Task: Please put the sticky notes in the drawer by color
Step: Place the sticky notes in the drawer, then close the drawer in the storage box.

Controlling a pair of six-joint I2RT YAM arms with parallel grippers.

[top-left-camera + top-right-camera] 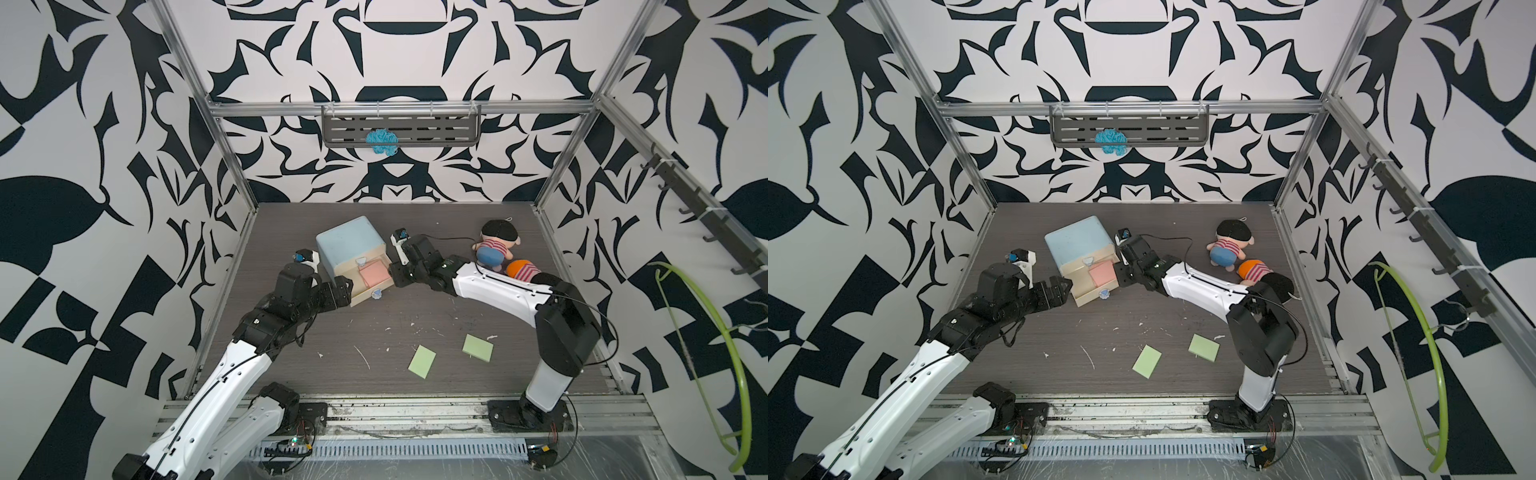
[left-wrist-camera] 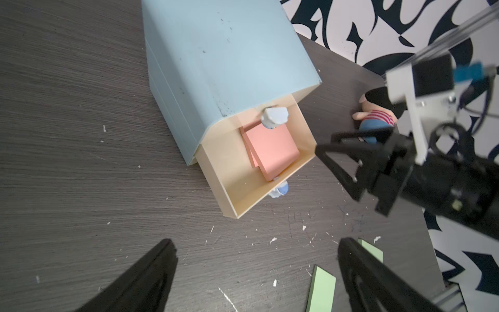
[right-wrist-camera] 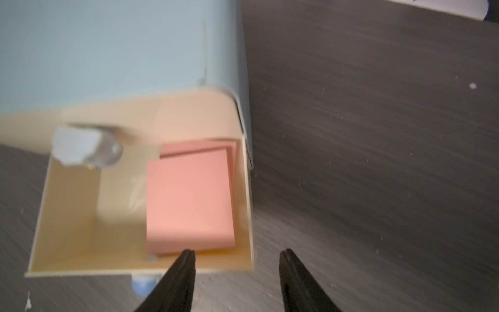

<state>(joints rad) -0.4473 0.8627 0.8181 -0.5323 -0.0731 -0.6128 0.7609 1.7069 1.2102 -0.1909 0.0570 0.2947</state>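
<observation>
The drawer (image 1: 347,243) chest, pale blue with cream fronts, stands at the back middle of the table. One of its lower drawers (image 2: 243,194) is pulled out. Two pink sticky notes (image 2: 270,151) (image 3: 189,197) lie stacked inside it. Two light green sticky notes (image 1: 422,361) (image 1: 478,348) lie flat on the table nearer the front. My left gripper (image 2: 255,243) (image 1: 343,286) is open and empty, just left of the pulled-out drawer. My right gripper (image 3: 237,252) (image 1: 395,274) hovers open over the drawer's right front corner, holding nothing.
Two plush dolls (image 1: 496,245) (image 1: 521,270) lie at the back right beside my right arm. Blue yarn (image 1: 382,141) sits on the wall shelf. A green hanger (image 1: 744,374) hangs outside on the right. Small white scraps dot the table (image 1: 374,332).
</observation>
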